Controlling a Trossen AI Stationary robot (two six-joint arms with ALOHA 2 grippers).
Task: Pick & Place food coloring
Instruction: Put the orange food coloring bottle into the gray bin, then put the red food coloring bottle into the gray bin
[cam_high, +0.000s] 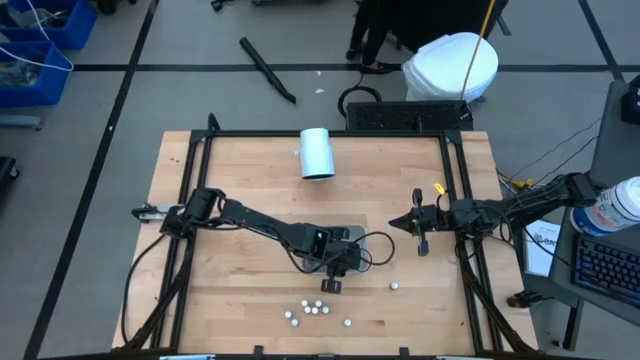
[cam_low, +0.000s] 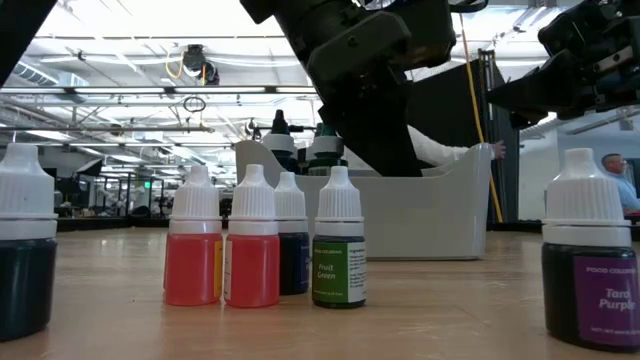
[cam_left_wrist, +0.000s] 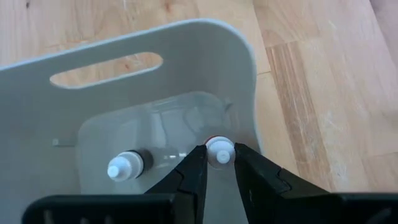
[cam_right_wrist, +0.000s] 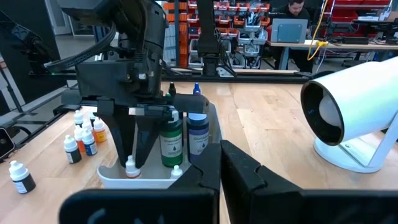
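Table (cam_high: 240, 290), wooden, with the grey tray (cam_high: 372, 243) near its middle. The left gripper (cam_left_wrist: 219, 163) is inside the tray, its fingers set close on either side of the white cap of a small red bottle (cam_left_wrist: 219, 151) that stands on the tray floor. Whether or not the fingers are pressing the cap cannot be told.

Progress, judged from how things lie: well under half placed. Already in the tray are two tall bottles, one green (cam_right_wrist: 169, 143) and one blue (cam_right_wrist: 198, 138), standing just beyond the left gripper, plus at least one more small bottle (cam_left_wrist: 126, 167) beside it. Still loose on the table: a cluster of bottles (cam_high: 312, 311) on the near side of the left gripper and one lone bottle (cam_high: 394, 285) off toward the right arm.

The right gripper (cam_high: 398, 222) waits with fingers together, holding nothing, just beside the tray's far end from the left arm. A large white lamp stands on its base, well apart from both grippers.

View differences: both wrist views see the inside of the tray and the cap between the fingers. Only the low view reads labels: a green bottle (cam_low: 339, 238) and a purple one (cam_low: 589, 266). Only the high view shows the spread of the loose bottles.
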